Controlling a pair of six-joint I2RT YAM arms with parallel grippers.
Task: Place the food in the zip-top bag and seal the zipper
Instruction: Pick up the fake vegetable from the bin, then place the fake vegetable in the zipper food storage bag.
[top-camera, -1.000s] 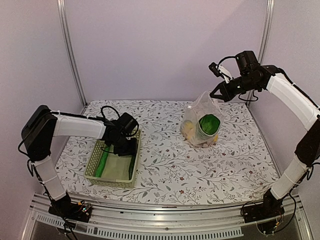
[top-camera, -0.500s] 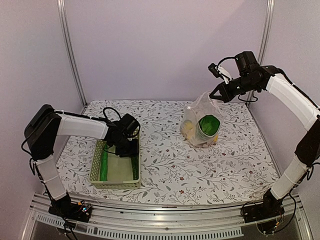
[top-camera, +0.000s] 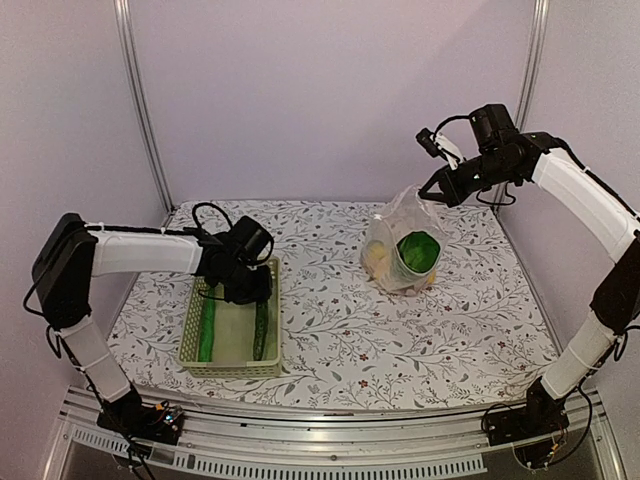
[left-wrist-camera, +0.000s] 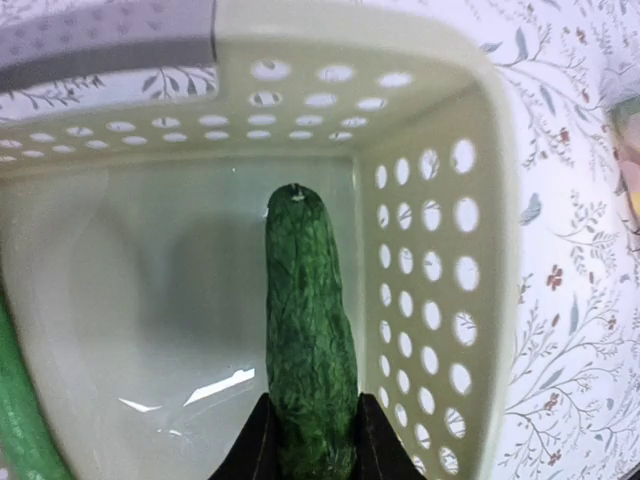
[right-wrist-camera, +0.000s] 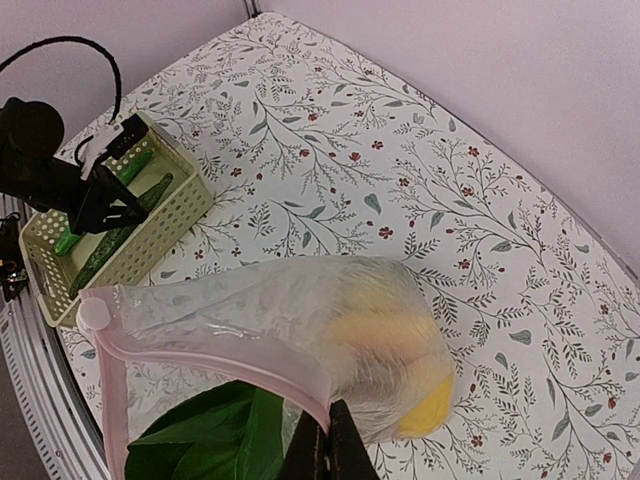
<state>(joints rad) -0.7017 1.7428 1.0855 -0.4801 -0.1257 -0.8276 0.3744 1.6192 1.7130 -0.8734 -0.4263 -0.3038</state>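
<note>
My left gripper (top-camera: 248, 288) is down inside the pale green basket (top-camera: 232, 366) and shut on one end of a dark green cucumber (left-wrist-camera: 308, 330), which runs along the basket's right wall (left-wrist-camera: 440, 300). A second, brighter green long piece (top-camera: 207, 328) lies by the left wall. My right gripper (top-camera: 437, 190) is shut on the pink zipper strip (right-wrist-camera: 210, 350) of the clear zip-top bag (top-camera: 400, 245) and holds its mouth up and open. The bag rests on the table, with bok choy leaves (right-wrist-camera: 220, 440) and yellow pieces (right-wrist-camera: 430, 400) inside.
The table has a floral cloth (top-camera: 330, 320). The basket sits at the front left, the bag at the back right. Metal frame posts (top-camera: 140, 100) stand at the back corners against the purple walls.
The left arm has shifted a little to the left and the basket has straightened on the table. The dark cucumber now lies along the right wall. The right arm and bag have not moved.
</note>
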